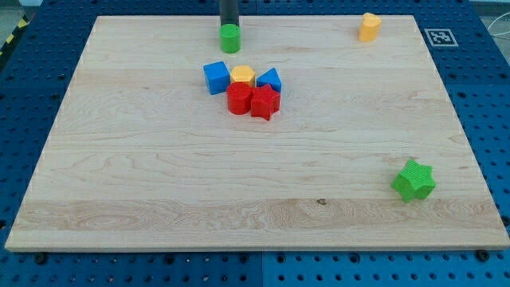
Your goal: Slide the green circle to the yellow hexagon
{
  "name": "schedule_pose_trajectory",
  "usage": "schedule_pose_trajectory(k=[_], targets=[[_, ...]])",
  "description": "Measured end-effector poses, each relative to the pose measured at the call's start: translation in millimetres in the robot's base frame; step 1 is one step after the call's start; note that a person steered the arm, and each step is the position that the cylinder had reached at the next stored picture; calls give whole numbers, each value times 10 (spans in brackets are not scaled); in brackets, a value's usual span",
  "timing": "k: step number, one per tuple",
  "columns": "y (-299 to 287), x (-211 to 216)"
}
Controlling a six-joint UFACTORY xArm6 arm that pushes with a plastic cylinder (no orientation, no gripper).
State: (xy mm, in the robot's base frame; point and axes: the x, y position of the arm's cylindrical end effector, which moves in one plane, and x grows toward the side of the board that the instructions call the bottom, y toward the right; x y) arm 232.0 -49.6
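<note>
My tip (229,25) stood at the view's top, directly behind the green circle (230,38) and touching it or almost touching it; the exact contact I could not tell. The dark rod was the arm's pincer; whether its fingers were apart or together I could not tell.

The green circle stood upright on the wooden desk (159,175), near the top edge and a little left of the middle. Just below it, toward the view's bottom, was a tight group of blocks. The yellow hexagon (243,76) sat at the top of this group, near the green circle but apart from it. A blue cube (215,77) was at its left and a blue block (270,80) at its right, its shape not clear. In front of the hexagon were a red cylinder (238,98) and a red star (264,103), touching each other.

A yellow block (369,27) stood alone near the top right corner. A green star (413,180) lay well apart, at the lower right.
</note>
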Motion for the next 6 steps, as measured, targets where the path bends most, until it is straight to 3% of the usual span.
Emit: schedule_pose_trajectory(k=[5,6], targets=[[-20,663],[234,385]])
